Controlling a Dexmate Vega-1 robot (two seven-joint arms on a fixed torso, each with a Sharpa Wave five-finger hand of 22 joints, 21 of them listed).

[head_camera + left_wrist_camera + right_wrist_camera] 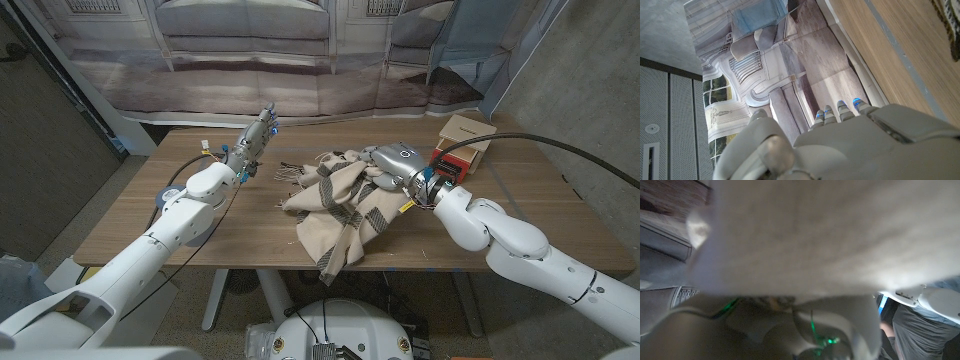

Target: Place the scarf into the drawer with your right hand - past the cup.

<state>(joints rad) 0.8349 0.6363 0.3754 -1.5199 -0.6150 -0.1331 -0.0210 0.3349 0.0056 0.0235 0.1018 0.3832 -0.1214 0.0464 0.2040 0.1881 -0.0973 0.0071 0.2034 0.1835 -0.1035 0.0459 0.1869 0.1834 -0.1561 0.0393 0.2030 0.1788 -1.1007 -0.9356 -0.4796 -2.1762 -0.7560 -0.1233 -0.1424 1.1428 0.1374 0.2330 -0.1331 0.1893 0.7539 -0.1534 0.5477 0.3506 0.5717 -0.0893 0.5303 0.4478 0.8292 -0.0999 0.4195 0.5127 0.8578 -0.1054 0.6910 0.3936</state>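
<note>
Wooden tabletop [560,205] carries the beige striped scarf [342,205] at its middle, one end draped over the near edge, directly under the gripping right hand [392,163], while the left hand [254,142] hovers open, well apart.

A wooden table [560,215] stands before a printed backdrop [250,50].

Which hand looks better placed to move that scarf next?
The right hand: it already rests on the scarf and seems to grip it. The left hand is raised well to the side, holding nothing.
</note>
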